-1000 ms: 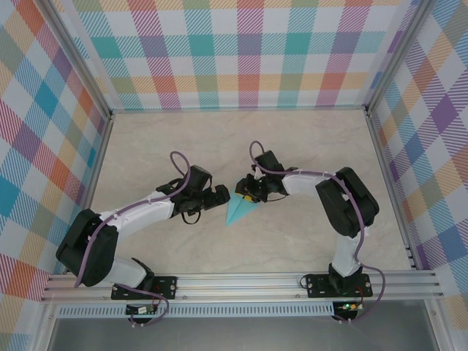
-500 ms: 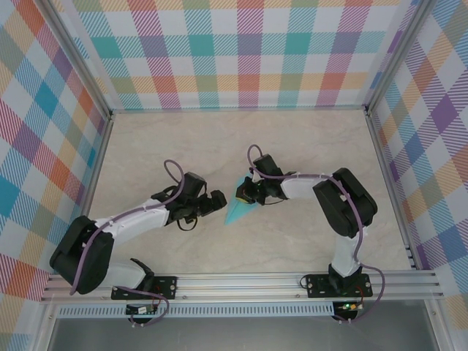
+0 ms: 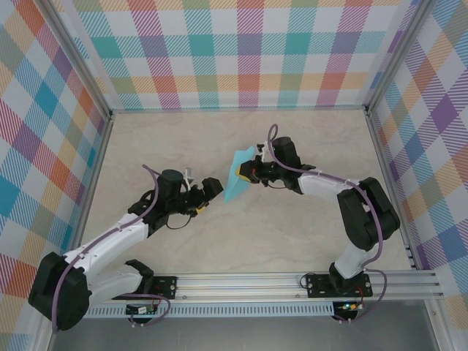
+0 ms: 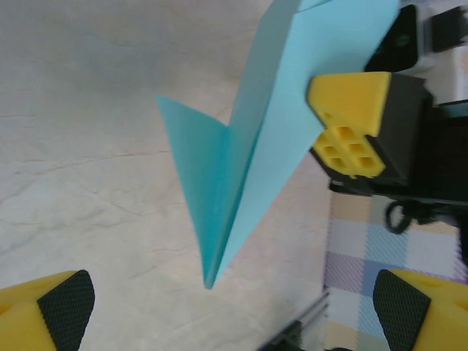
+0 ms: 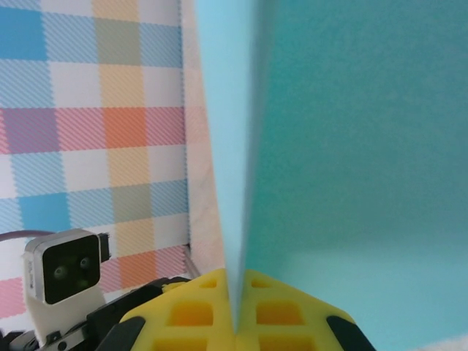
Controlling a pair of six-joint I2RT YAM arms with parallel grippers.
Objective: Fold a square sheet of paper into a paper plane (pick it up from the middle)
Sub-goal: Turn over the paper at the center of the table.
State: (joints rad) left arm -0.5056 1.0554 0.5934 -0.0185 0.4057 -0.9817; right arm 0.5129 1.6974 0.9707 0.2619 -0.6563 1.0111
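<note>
The square sheet of paper stands folded as a turquoise paper plane (image 3: 237,177), a narrow pointed dart with a centre crease. My right gripper (image 3: 249,173) is shut on its middle fold and holds it above the table, nose pointing down and toward the near left. In the right wrist view the yellow fingers (image 5: 190,311) pinch the paper plane (image 5: 336,146) along its crease. The left wrist view has the paper plane (image 4: 241,168) hanging ahead, with a right finger (image 4: 349,121) on it. My left gripper (image 3: 207,196) is open, just left of the nose and apart from it.
The beige marbled table (image 3: 190,139) is boxed in by plaid walls (image 3: 234,51) at the back and on both sides. An aluminium rail (image 3: 241,281) runs along the near edge, carrying both arm bases.
My right gripper closed on the plane and lifted it almost straight up. My left gripper rose and turned, staying open.
</note>
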